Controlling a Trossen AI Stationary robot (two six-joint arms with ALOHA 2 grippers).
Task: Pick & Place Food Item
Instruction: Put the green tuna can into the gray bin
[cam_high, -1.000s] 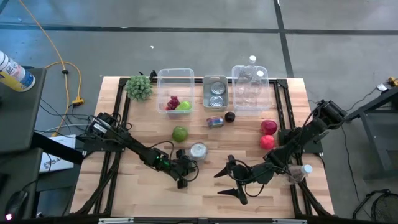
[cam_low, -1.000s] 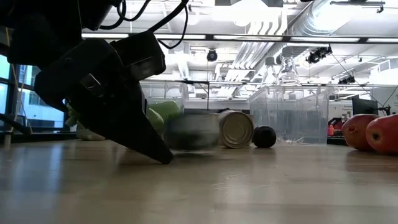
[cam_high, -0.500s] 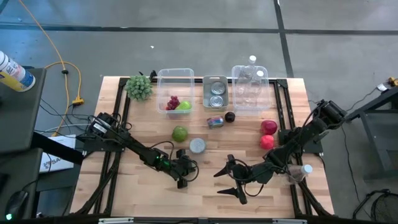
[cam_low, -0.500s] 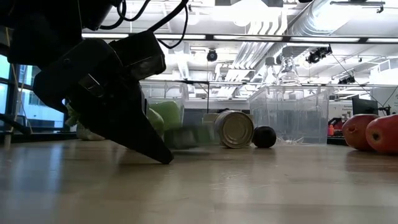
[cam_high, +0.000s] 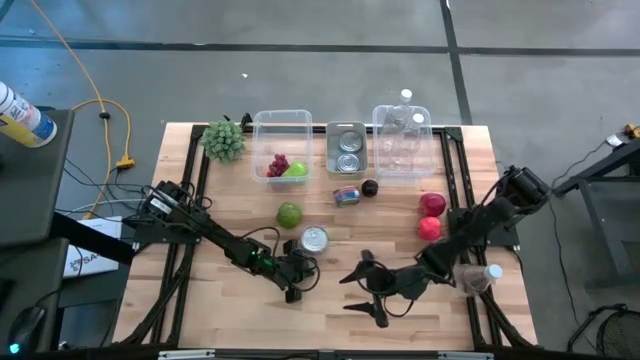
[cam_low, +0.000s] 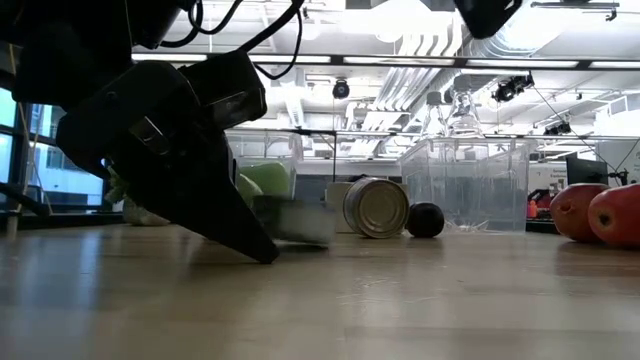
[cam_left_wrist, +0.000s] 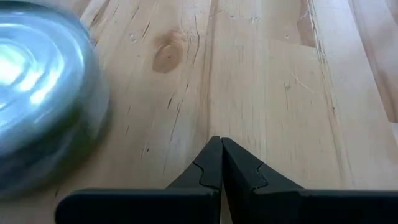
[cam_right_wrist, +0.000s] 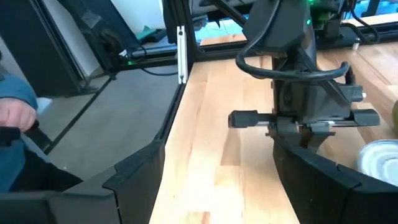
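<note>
left end effector (cam_high: 296, 283) is clenched on nothing with the silver can (cam_high: 314, 239) loose on the worktop (cam_high: 330, 305) just beside it, right end effector (cam_high: 366, 296) spread wide nearby, so I'd open up and re-center first.

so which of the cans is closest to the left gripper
The loose silver can, out on the bare wood just beyond the left gripper. The other loose can lies farther back, and two more sit in the metal tray.

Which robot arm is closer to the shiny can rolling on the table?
The left one, probably. Its tool, fingers shut, sits just beside the can, which shows at the left edge of its wrist view. The right tool is open but farther away.
</note>
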